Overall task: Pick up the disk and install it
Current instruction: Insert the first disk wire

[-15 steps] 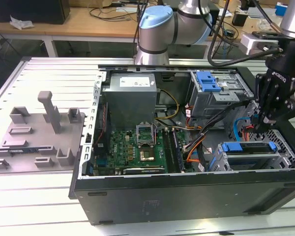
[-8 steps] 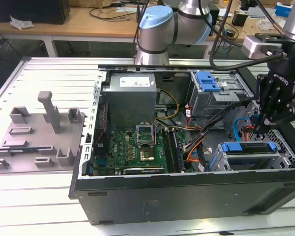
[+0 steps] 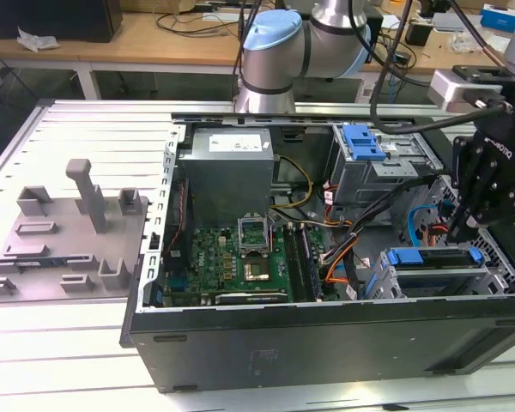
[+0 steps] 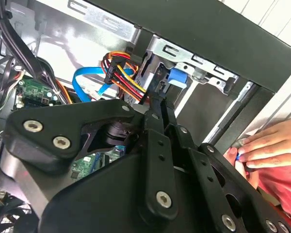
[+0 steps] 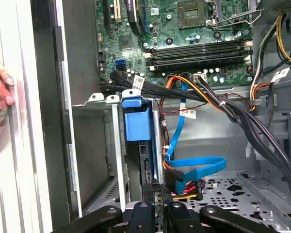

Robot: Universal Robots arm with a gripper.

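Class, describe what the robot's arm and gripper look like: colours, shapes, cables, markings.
The arm is silver-grey tubing with a pale blue joint cap; black cables hang beside it. The gripper is black, built of flat linkage plates with silver screws.

Black hand (image 3: 457, 230) low over blue-railed disk (image 3: 433, 257) lying in drive cage (image 3: 386, 287), exterior view's right.
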